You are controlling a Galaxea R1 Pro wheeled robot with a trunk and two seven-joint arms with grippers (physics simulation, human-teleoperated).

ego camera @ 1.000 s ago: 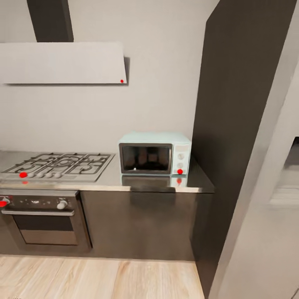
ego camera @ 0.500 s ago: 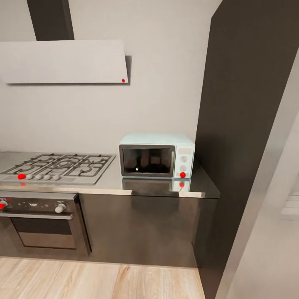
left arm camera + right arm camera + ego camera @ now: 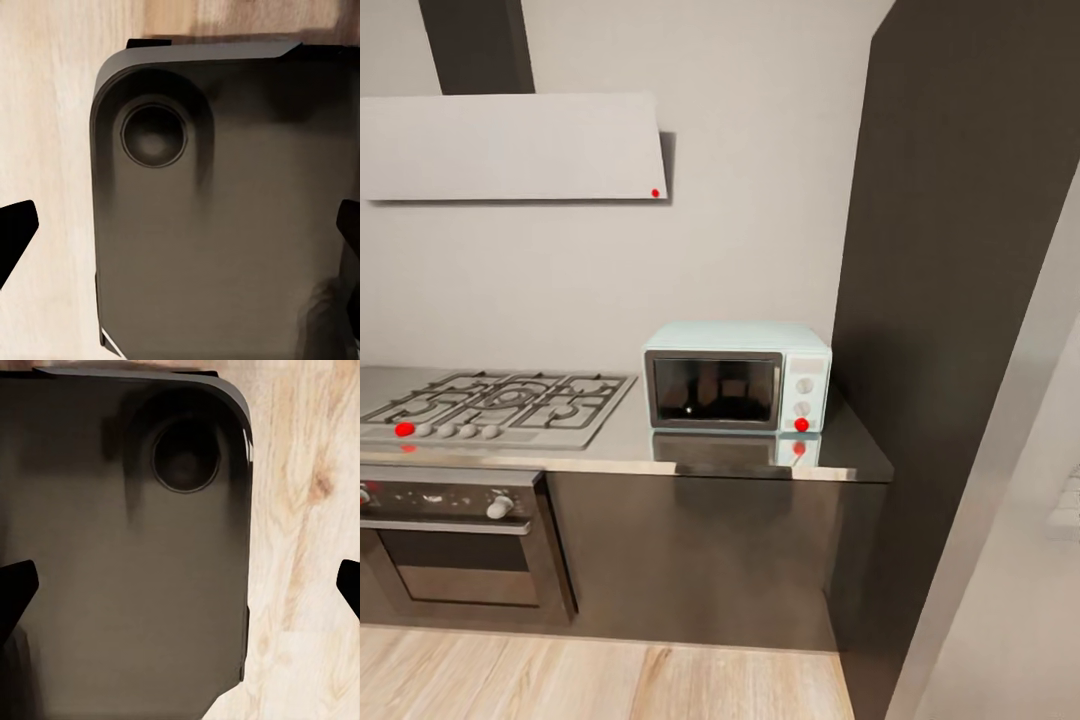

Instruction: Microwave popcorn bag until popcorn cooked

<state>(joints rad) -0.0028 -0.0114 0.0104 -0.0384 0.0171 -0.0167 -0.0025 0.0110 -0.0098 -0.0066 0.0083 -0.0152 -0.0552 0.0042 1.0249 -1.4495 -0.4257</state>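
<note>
Microwave [image 3: 737,377] sits centre frame on the countertop [image 3: 620,440], door facing the camera, long axis running left-right, knob panel at its right end. Stove [image 3: 495,405] to its left, oven [image 3: 455,540] below that, hood [image 3: 510,148] upper left. Versus a second ago the whole view has shifted slightly: camera moved, not the objects. Left gripper [image 3: 180,240] and right gripper [image 3: 180,585] fingers spread apart over the robot base, probably, and wood floor [image 3: 307,510].
</note>
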